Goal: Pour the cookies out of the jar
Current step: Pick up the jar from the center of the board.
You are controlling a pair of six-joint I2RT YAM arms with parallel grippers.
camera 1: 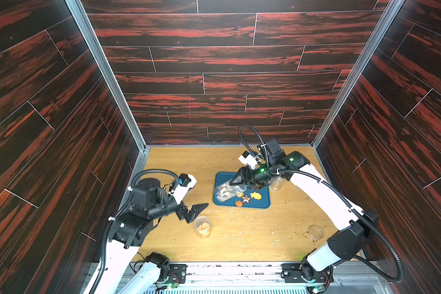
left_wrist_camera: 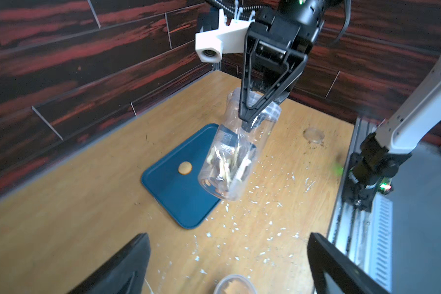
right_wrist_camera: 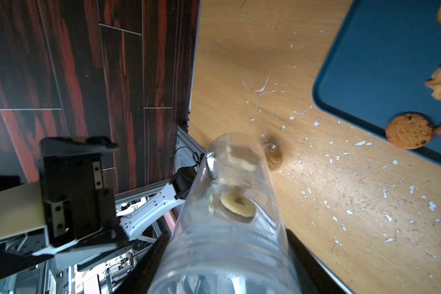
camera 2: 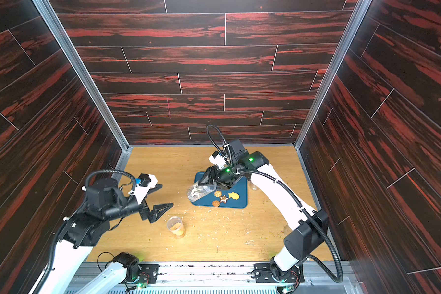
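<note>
My right gripper [camera 1: 239, 179] [camera 2: 209, 178] [right_wrist_camera: 227, 254] is shut on a clear plastic jar [camera 1: 228, 190] [camera 2: 201, 191] [left_wrist_camera: 236, 157] [right_wrist_camera: 229, 229], gripping it near the mouth end. The jar hangs tilted over the left part of a blue tray [camera 1: 262, 201] [camera 2: 241, 201] [left_wrist_camera: 178, 193] [right_wrist_camera: 379, 63]. Pale cookies [left_wrist_camera: 229, 168] [right_wrist_camera: 237, 203] lie at its closed base end. Several more cookies [camera 1: 245, 198] [camera 2: 224, 198] [right_wrist_camera: 409, 130], round, star and fish-shaped, rest on the tray. My left gripper [camera 1: 194, 212] [camera 2: 161, 210] [left_wrist_camera: 227, 254] stands open and empty, left of the tray.
A small clear cup [camera 1: 202, 226] [camera 2: 175, 226] [left_wrist_camera: 234, 283] with yellow bits stands just below the left gripper. Another clear jar [camera 1: 277, 183] [camera 2: 253, 185] stands right of the tray, behind the right arm. A clear lid [camera 1: 315, 231] [left_wrist_camera: 314, 134] lies front right. Pale crumbs litter the wooden table.
</note>
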